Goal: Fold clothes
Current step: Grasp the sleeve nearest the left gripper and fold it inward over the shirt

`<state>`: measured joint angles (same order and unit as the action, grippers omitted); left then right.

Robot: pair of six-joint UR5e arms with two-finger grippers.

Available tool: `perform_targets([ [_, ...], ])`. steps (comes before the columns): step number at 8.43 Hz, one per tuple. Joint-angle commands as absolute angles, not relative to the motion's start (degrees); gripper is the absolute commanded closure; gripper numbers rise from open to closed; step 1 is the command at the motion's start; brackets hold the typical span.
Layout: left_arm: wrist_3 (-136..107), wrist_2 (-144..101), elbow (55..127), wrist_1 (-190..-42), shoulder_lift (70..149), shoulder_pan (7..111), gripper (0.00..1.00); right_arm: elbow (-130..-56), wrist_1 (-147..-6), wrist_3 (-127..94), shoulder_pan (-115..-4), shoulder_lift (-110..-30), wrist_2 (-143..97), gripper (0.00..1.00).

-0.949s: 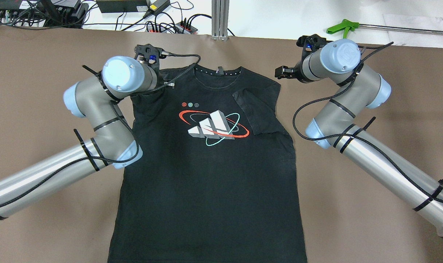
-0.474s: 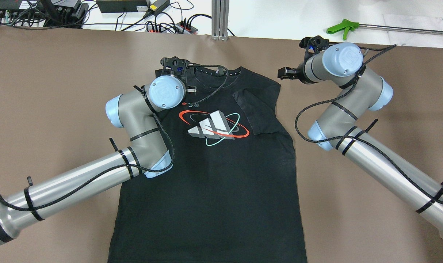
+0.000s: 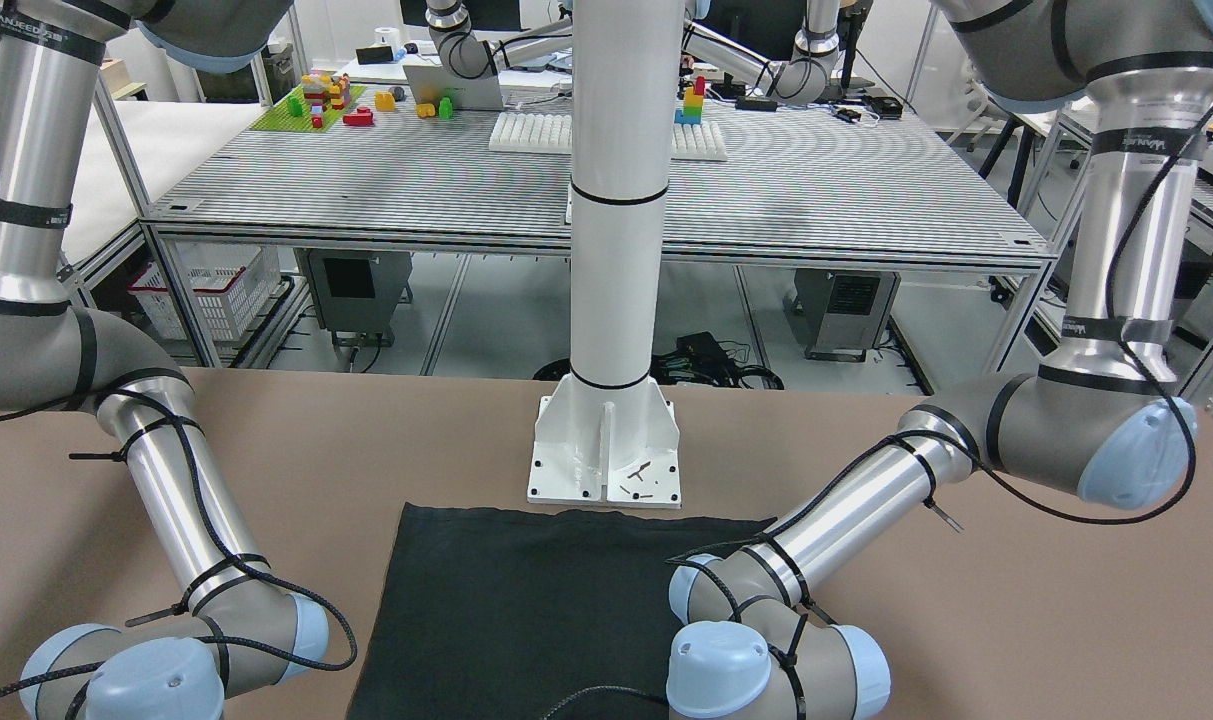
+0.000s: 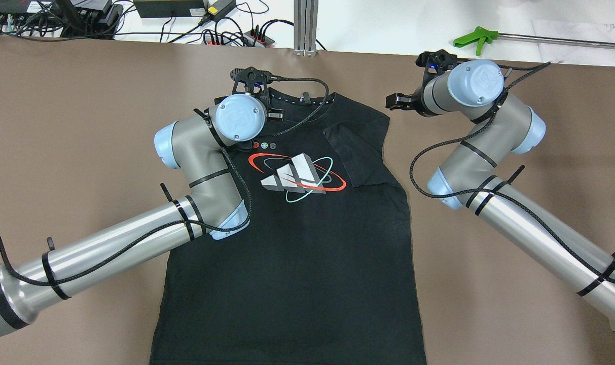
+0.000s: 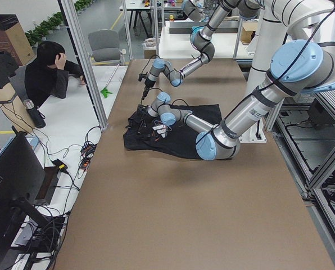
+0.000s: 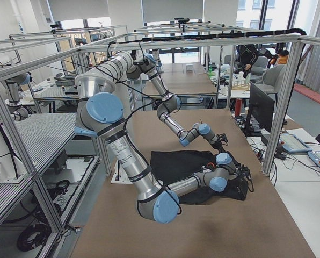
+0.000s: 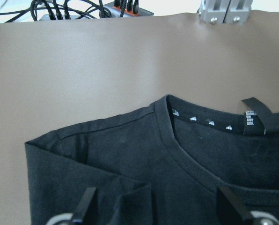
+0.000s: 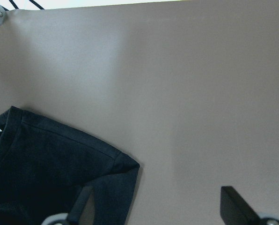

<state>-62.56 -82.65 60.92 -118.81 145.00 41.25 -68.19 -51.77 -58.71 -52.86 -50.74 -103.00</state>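
The clothes are one black T-shirt [image 4: 297, 263] with a white, red and teal chest print, lying flat on the brown table, collar at the far side. Its right sleeve [image 4: 355, 152] is folded in over the chest. My left gripper [image 7: 156, 197] is open, raised over the shirt's left shoulder [image 7: 97, 154], where a fold of fabric lies below its empty fingers; in the overhead view it is hidden under its wrist [image 4: 240, 117]. My right gripper [image 4: 394, 100] is open and empty, over bare table just beside the shirt's right shoulder [image 8: 116, 164].
Power strips and cables [image 4: 226, 35], an aluminium post [image 4: 305, 25] and a green-handled tool [image 4: 472, 36] lie beyond the table's far edge. The white robot pedestal [image 3: 606, 440] stands at the shirt's hem. A person [image 5: 46, 79] sits off the table's far end.
My left arm has swung right, from beside the shirt's left shoulder to over its left chest near the collar. My right gripper has shifted only slightly.
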Motion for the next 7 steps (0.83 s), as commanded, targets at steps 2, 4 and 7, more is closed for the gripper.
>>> perform_targets([
  [2, -53.2, -92.6, 62.5, -119.3, 143.9, 47.5, 0.06, -68.2, -51.8, -58.8, -52.8, -50.5, -102.9, 0.06],
  [4, -52.7, -92.3, 62.9, -119.4, 143.1, 47.4, 0.06, -68.2, -51.9, -58.8, -52.8, -50.7, -103.0, 0.06],
  [7, -49.8, -91.8, 62.2, -119.6, 141.2, 47.3, 0.06, -68.1, -51.9, -58.7, -52.8, -50.8, -103.0, 0.06],
])
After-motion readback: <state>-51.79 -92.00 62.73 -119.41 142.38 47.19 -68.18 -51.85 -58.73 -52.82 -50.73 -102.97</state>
